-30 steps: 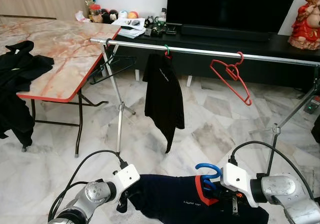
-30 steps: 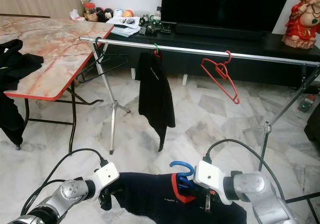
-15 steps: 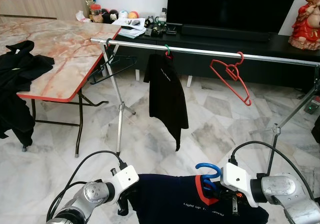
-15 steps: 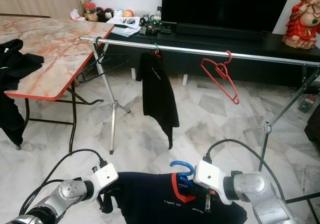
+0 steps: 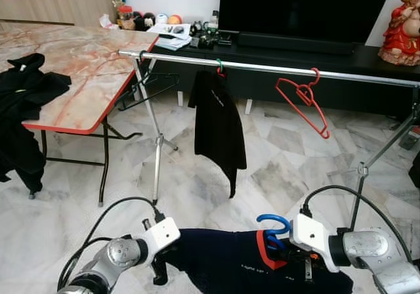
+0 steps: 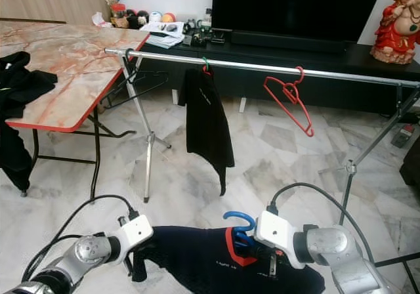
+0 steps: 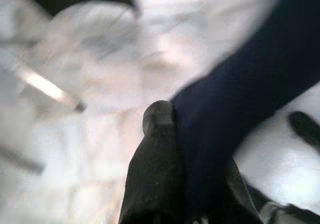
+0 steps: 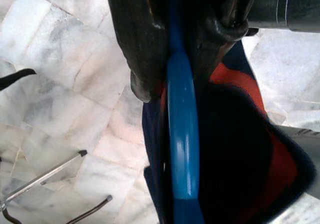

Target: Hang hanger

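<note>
Blue hanger [image 5: 272, 228] carrying navy shirt [image 5: 230, 264], low at 6 o'clock beneath rail [image 5: 275, 67], pinched by right gripper [image 5: 289, 249], left gripper [image 5: 159, 271] clamping sleeve; could slip off if shirt drags.

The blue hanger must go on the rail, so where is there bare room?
Free: the rail between the black shirt and the red hanger, and right of the red hanger. Crowded: the left end, by the black hanger and table.
</note>
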Robot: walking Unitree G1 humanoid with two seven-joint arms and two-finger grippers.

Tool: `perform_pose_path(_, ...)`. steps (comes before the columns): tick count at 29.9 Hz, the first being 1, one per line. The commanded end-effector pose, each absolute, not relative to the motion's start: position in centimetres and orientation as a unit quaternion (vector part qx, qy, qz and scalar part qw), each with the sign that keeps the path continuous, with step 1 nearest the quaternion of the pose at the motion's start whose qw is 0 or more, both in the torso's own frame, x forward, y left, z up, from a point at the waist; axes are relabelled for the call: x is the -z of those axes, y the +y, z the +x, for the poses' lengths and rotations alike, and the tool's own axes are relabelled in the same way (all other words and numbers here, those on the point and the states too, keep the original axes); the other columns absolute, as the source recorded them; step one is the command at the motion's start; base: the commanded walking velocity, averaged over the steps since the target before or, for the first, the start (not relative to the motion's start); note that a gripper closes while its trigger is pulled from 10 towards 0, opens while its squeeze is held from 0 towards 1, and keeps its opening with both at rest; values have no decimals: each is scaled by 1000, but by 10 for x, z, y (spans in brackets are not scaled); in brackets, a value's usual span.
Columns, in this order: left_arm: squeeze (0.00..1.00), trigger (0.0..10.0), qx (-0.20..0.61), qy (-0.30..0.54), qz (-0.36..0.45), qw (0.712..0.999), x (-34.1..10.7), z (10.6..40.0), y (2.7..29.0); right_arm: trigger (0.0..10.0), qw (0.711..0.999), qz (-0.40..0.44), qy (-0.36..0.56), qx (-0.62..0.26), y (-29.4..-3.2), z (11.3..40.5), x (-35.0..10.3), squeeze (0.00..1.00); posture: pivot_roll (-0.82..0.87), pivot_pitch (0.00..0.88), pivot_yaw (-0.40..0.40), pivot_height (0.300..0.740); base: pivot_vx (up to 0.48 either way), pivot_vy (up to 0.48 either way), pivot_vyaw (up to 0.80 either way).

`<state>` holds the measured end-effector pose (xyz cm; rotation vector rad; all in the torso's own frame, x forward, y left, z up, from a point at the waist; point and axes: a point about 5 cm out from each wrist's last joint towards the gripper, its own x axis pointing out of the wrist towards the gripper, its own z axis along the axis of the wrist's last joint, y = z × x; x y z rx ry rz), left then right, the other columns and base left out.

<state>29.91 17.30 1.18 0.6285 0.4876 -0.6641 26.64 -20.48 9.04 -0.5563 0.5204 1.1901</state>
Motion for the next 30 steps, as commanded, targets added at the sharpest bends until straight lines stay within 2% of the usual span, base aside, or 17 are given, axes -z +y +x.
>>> perform_pose_path(1,0,0,239,257,312,883,-12,303,194,10000,756,-275,248,-540,-212,267,-91,0,-28,43,-42,740,0,0,0)
perform_pose_path(3,0,0,210,263,310,889,-13,304,200,10000,755,-276,250,-540,-213,266,-91,0,-28,42,-42,740,0,0,0)
perform_pose_path(4,0,0,148,279,295,902,-13,304,214,10000,757,-273,250,-539,-215,266,-91,0,-30,39,-41,740,0,0,0)
perform_pose_path(5,0,0,148,279,295,902,-13,304,214,10000,757,-273,250,-539,-215,266,-91,0,-30,39,-41,740,0,0,0)
perform_pose_path(6,0,0,99,298,269,910,-12,301,227,10000,758,-273,251,-537,-216,266,-92,0,-30,35,-40,740,0,0,0)
perform_pose_path(7,0,0,89,303,263,912,-11,300,229,10000,758,-273,251,-537,-217,266,-92,0,-30,34,-39,740,0,0,0)
perform_pose_path(11,0,0,37,341,274,899,-3,289,247,10000,761,-273,252,-532,-221,266,-95,0,-30,30,-37,740,0,0,0)
perform_pose_path(16,0,0,-13,388,276,879,9,271,263,10000,750,-273,261,-543,-228,261,-101,0,-33,26,-36,740,0,0,0)
perform_pose_path(19,0,0,-43,422,266,866,17,258,272,10000,733,-278,283,-552,-240,253,-105,0,-36,33,-39,740,0,0,0)
perform_pose_path(21,0,0,-51,431,264,861,20,254,273,10000,729,-300,301,-538,-250,253,-106,0,-39,34,-39,740,0,0,0)
perform_pose_path(24,0,0,-59,442,261,856,24,248,275,10000,722,-380,325,-478,-271,260,-102,0,-42,36,-40,740,0,0,0)
perform_pose_path(26,0,0,-51,455,256,852,27,245,273,10000,759,-360,300,-452,-272,269,-107,0,-34,41,-41,740,0,0,0)
perform_pose_path(30,0,0,-32,475,252,843,33,239,269,10000,801,-344,246,-425,-269,280,-121,0,-37,43,-38,740,0,0,0)
